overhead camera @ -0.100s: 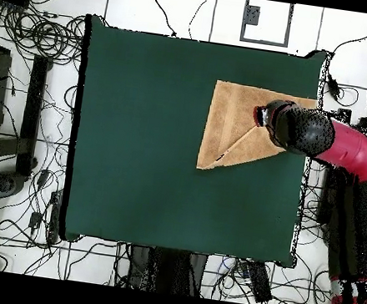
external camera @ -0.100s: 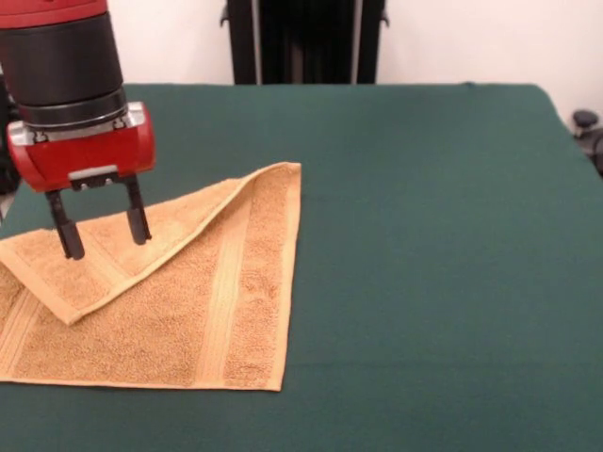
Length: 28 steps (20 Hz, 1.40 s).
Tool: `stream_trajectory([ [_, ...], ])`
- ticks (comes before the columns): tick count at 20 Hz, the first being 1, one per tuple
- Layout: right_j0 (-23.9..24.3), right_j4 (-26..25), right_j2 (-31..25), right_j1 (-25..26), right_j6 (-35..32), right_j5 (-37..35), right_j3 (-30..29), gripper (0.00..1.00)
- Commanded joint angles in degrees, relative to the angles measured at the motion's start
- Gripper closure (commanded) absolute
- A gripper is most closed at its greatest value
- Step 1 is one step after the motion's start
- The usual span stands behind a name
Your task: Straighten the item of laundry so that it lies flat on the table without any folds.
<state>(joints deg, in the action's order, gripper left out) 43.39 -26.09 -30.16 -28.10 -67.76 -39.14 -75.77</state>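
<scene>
The orange-tan towel [external camera @ -0.100s: 188, 301] lies at the left of the green table [external camera @ -0.100s: 424, 235] in the front view, with one corner folded diagonally over itself so a triangular flap [external camera @ -0.100s: 113, 254] rests on top. My gripper [external camera @ -0.100s: 105, 241] hangs over that flap, fingers [external camera @ -0.100s: 68, 235] open and pointing down, tips well above the cloth with nothing between them. From overhead, the towel [overhead camera @ -0.100s: 232, 128] sits near the table's right edge and the red and black arm [overhead camera @ -0.100s: 308, 130] covers part of it.
In the overhead view, cables and stands [overhead camera @ -0.100s: 29, 78] ring the table [overhead camera @ -0.100s: 138, 136] on the floor. The towel lies close to the table's right edge [overhead camera @ -0.100s: 308, 159] in that view. A black knob [external camera @ -0.100s: 586, 120] shows past the table's right side in the front view.
</scene>
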Motion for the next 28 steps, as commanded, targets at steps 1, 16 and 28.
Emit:
stream_trajectory([
  [1,-2.34,-3.42,-0.54,2.9,4.63,-1.83,0.49,0.0],
  [16,-3.33,-6.94,0.91,6.61,1.86,-0.5,3.78,0.0],
  [28,-2.75,-5.92,0.97,9.73,0.71,-0.32,4.18,0.0],
])
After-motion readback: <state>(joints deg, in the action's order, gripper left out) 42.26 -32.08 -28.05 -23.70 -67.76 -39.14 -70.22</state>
